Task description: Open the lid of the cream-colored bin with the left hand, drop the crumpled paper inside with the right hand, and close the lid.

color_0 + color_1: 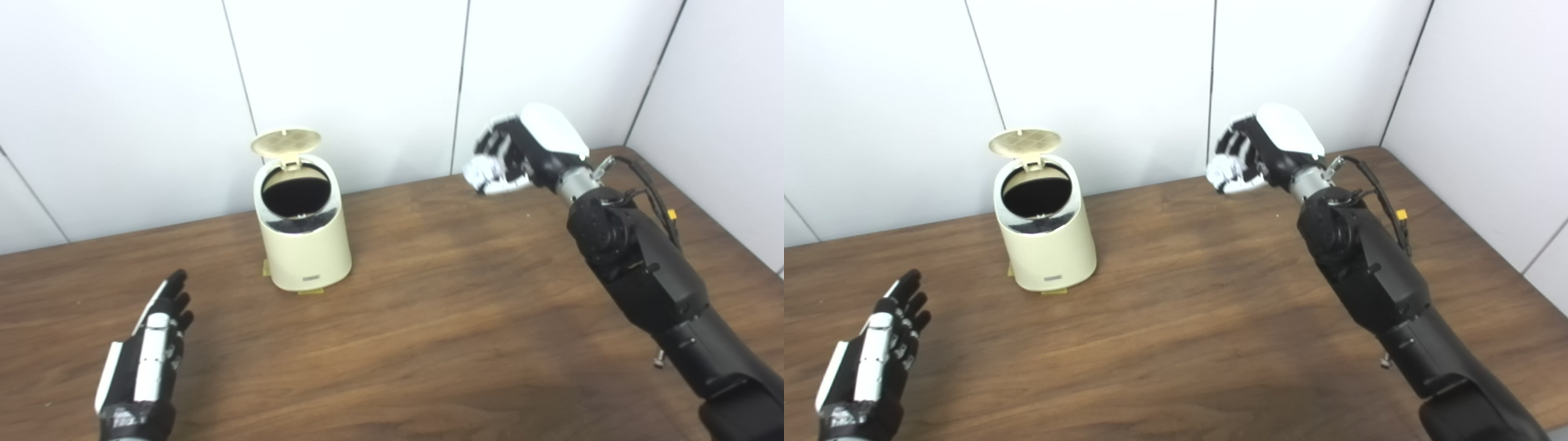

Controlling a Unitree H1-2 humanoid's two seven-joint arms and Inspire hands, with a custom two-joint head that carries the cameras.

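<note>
Left hand (150, 355) low at 7 o'clock over the wooden table (429, 318), palm flat, fingers straight and spread a little, holding nothing. Cream-colored bin (304, 236) at 11 o'clock from table centre, standing upright near the white wall (349, 73); its lid (286, 142) is flipped up at the back, dark opening exposed. Small yellow pads peek out under the base. Right hand (511, 156) raised at 2 o'clock, well apart from the bin, fingers curled around crumpled paper (487, 174), white and blurred at the fingertips. Black forearm runs down to 5 o'clock.
</note>
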